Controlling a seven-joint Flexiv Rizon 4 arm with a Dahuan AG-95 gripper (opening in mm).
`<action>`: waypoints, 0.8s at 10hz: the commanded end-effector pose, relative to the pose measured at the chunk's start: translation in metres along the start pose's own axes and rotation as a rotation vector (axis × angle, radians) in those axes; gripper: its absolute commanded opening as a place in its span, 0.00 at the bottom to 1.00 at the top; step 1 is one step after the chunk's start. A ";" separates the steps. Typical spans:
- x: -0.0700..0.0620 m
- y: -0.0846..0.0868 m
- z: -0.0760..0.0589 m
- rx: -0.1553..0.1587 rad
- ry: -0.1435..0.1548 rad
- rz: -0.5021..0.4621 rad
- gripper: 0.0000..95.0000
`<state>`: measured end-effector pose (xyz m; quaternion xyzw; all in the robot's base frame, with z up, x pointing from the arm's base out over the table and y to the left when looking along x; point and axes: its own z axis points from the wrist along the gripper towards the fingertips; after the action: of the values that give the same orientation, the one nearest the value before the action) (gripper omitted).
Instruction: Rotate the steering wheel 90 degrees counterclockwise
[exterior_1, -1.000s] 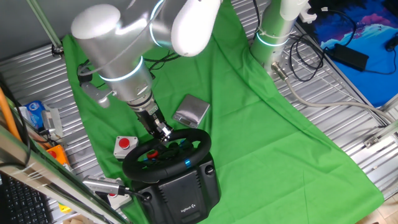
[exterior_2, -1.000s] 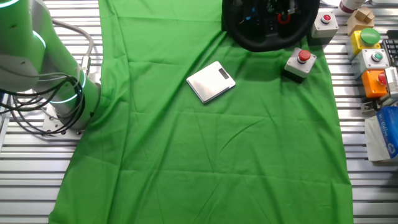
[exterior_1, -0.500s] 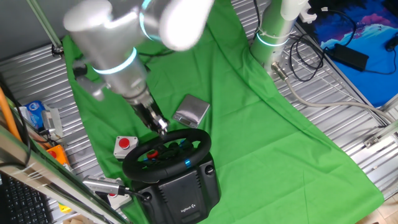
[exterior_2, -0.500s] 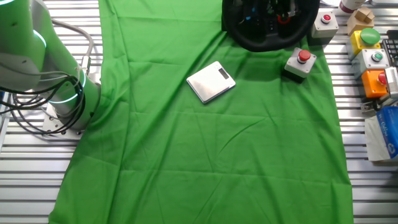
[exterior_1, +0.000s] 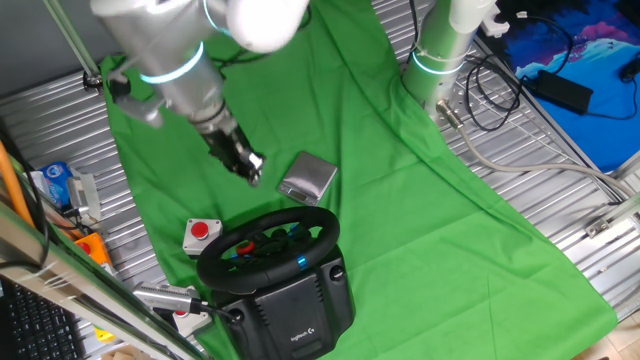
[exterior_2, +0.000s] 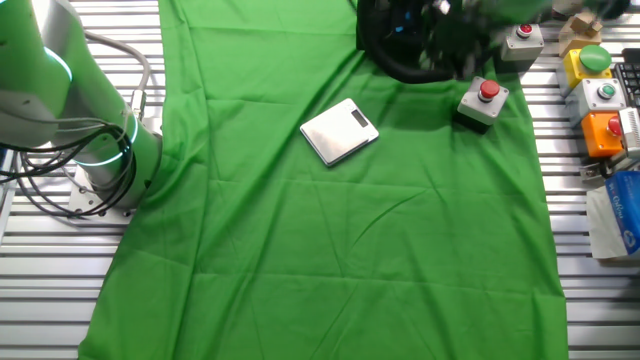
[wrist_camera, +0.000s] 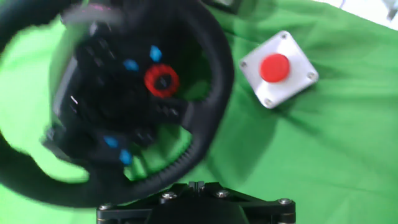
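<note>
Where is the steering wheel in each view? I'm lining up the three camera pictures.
One fixed view: steering wheel bottom centre, on its black base.
The other fixed view: top edge, right of centre, blurred.
Hand view: fills the left half.
Shared landmark: red push-button beside the wheel.

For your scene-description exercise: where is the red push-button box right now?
In one fixed view, the red push-button box sits on the green cloth, just left of the steering wheel, apart from its rim.

steering wheel (wrist_camera: 118, 99): black, blurred red/blue buttons | cloth (exterior_2: 340, 250): green
</note>
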<state>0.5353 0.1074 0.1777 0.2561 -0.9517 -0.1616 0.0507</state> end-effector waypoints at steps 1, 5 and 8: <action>0.006 -0.008 0.001 -0.001 0.009 -0.004 0.00; 0.006 -0.008 0.001 0.003 -0.017 0.134 0.00; 0.006 -0.008 0.001 -0.005 -0.023 0.149 0.00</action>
<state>0.5333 0.0977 0.1741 0.1843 -0.9684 -0.1604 0.0504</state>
